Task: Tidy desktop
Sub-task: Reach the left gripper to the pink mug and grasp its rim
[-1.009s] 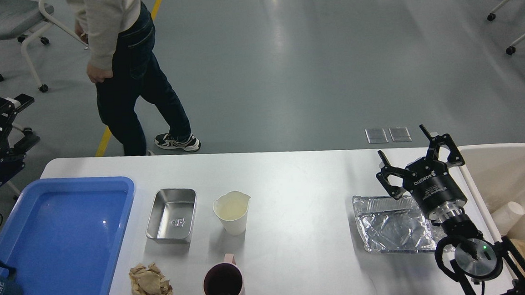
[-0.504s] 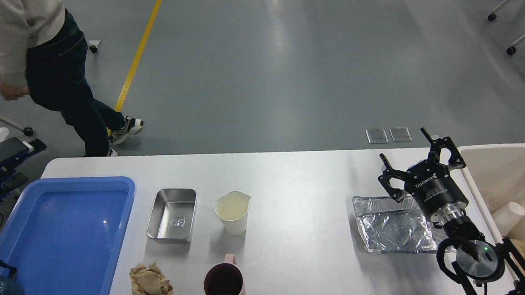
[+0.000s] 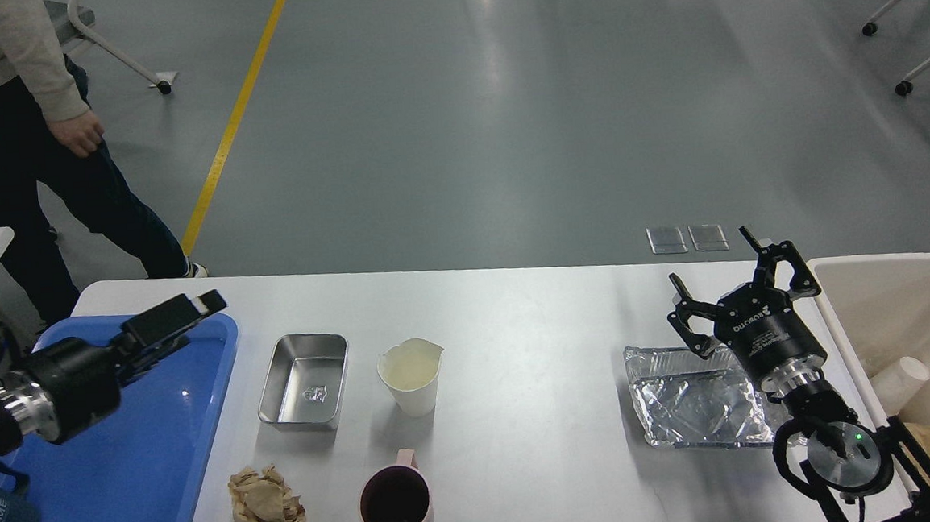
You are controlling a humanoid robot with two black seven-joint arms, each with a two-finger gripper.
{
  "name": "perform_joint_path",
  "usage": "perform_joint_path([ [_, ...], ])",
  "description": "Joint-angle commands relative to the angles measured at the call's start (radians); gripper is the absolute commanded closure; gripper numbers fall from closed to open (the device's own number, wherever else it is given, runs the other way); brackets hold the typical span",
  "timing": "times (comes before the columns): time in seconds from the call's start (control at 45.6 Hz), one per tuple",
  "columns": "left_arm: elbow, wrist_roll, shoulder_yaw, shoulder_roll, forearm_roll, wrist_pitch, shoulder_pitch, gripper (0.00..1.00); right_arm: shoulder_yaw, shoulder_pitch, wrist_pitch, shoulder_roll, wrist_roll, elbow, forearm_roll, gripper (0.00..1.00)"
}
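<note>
Fingers (image 3: 737, 285) spread above crinkled foil tray (image 3: 695, 396), smooth desktop (image 3: 519, 346)

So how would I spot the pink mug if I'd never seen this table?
Start at the blue tray on the left of the white desktop and move right along the near edge, past the crumpled brown paper. The pink mug stands next. Unlike the white cup behind it, it has a dark inside.
</note>
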Motion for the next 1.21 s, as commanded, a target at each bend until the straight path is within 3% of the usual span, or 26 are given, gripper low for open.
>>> perform_joint_path([
  [0.0, 0.025, 0.046, 0.154, -0.087, 0.106, 0.002, -0.085, 0.03, 0.0, 0.001, 0.0, 0.0, 0.0, 0.0, -0.002, 0.0],
  [0.46, 0.09, 0.152, 0.518, -0.265, 0.124, 0.0, -0.315, 0.03, 0.0, 0.001, 0.002, -0.003, 0.0, -0.005, -0.024, 0.0],
  [0.899, 0.097, 0.146, 0.835, -0.34, 0.187, -0.008, -0.565, 0.04, 0.0, 0.002, 0.002, -0.004, 0.002, -0.009, -0.024, 0.0],
  [1.184, 0.114, 0.144, 0.894, -0.382, 0.196, -0.009, -0.586, 0.04, 0.0, 0.004, 0.003, -0.008, 0.002, -0.014, -0.024, 0.0],
])
